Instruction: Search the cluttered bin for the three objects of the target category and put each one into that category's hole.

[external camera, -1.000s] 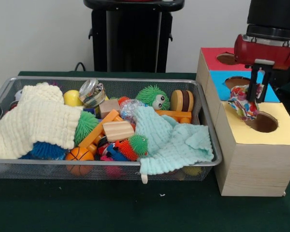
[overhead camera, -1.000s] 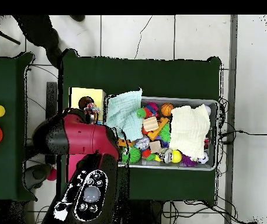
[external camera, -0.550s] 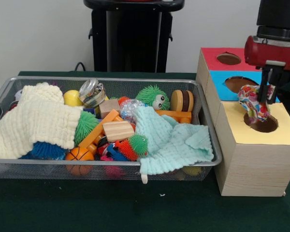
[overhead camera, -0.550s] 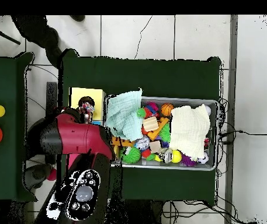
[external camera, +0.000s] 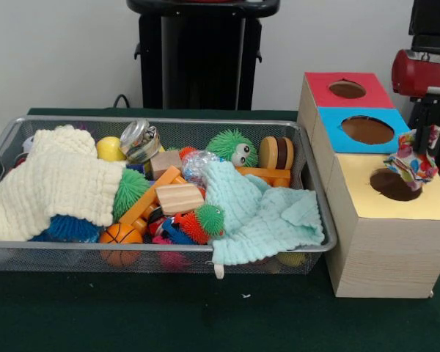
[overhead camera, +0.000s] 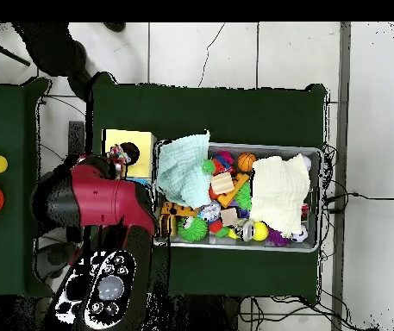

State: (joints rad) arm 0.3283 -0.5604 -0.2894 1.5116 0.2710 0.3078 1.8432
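Gripper (external camera: 427, 139) holding patterned cloth (external camera: 413, 160) at yellow hole's (external camera: 395, 185) right rim

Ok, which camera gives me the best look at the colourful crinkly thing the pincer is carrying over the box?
The front view: the colourful bundle hangs in plain sight beside the yellow hole. In the overhead view the red arm covers most of it, leaving only a small patch at the yellow box top's edge.

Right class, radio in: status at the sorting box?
Gripper holds multicoloured cloth bundle. Bundle beside yellow hole, not in. Nothing blocks hole.
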